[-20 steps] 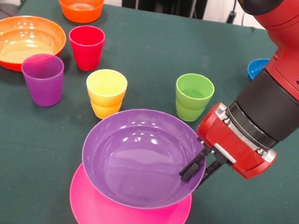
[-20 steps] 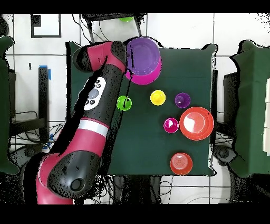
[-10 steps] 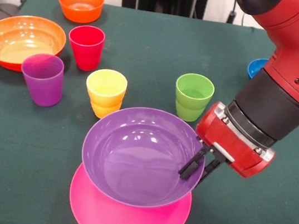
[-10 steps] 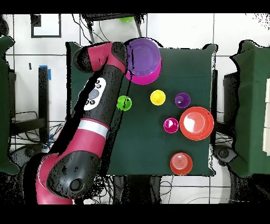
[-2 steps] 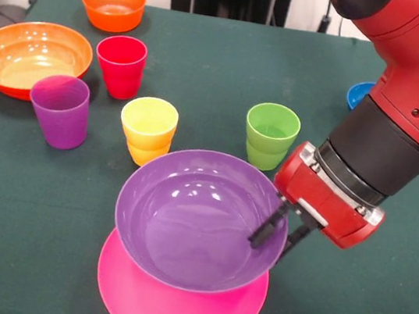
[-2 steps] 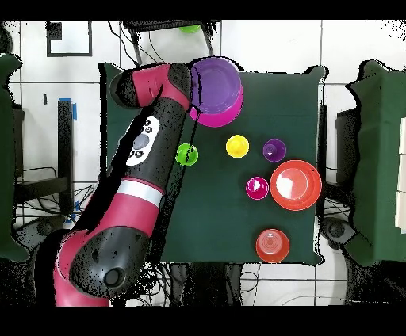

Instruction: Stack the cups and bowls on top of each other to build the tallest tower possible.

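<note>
A medium purple bowl (image 5: 184,224) rests upright on the upturned pink bowl (image 5: 171,309) near the table's front edge. These two form the tower (image 6: 216,95). My gripper (image 5: 271,244) is partly open at the purple bowl's right rim, one finger inside and one outside. Behind them stand the yellow cup (image 5: 148,130), green cup (image 5: 270,134), purple cup (image 5: 59,109) and red cup (image 5: 120,65), all upright and apart. In the overhead view my arm hides the gripper.
A large orange bowl (image 5: 31,57) sits at the left edge and a small orange bowl (image 5: 113,5) at the far left corner. A small blue bowl (image 5: 359,94) shows partly behind my arm (image 5: 405,115) on the right.
The gripper and the purple bowl's rim have shifted very slightly. The cups and the other bowls have not moved.
</note>
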### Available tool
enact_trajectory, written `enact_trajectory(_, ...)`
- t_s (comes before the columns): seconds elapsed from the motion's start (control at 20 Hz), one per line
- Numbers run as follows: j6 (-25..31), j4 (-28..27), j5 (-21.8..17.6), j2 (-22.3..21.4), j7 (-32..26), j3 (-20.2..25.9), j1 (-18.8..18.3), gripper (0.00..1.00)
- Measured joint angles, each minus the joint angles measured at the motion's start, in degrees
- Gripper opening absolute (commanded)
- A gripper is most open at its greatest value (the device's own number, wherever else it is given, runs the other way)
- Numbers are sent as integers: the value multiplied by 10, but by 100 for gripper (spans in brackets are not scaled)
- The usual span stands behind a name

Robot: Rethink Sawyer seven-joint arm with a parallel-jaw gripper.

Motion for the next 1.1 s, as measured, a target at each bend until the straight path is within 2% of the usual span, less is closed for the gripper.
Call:
enact_trajectory(0.8,0,3,1,1,0,0,0,100)
enact_trajectory(1.1,0,17,2,-13,0,4,0,100)
